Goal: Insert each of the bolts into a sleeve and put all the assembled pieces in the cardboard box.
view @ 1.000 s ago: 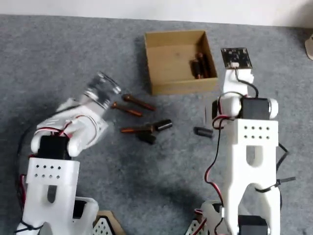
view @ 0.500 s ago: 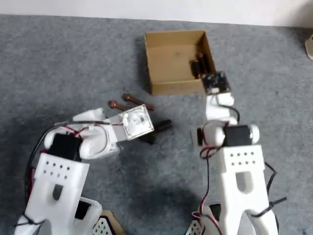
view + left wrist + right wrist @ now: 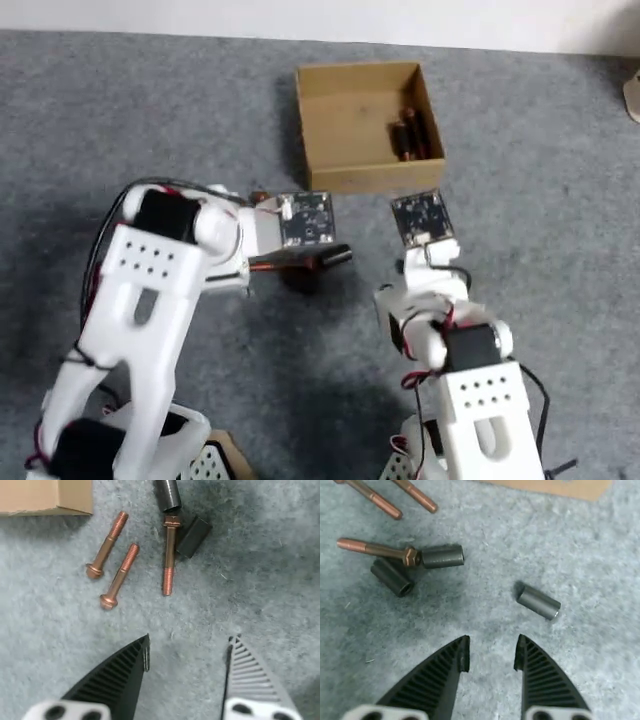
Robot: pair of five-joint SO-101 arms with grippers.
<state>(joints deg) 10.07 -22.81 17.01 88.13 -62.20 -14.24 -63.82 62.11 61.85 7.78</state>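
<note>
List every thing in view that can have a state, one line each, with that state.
Brown cardboard box: open-topped, dark assembled pieces inside by one wall.
Two copper bolts: loose on the grey carpet, not sleeved.
Third copper bolt: flat, head against a sleeve's end, not inserted.
Two black sleeves: on their sides beside it.
Lone sleeve: on its side, apart.
Left gripper: open, empty.
Right gripper: open, empty.

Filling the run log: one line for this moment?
left claw open near bolts | right claw open near sleeve | box holds pieces

Robotics lab bench: grey carpeted table [image 3: 560,200], white left arm [image 3: 150,290], right arm [image 3: 485,400].
</note>
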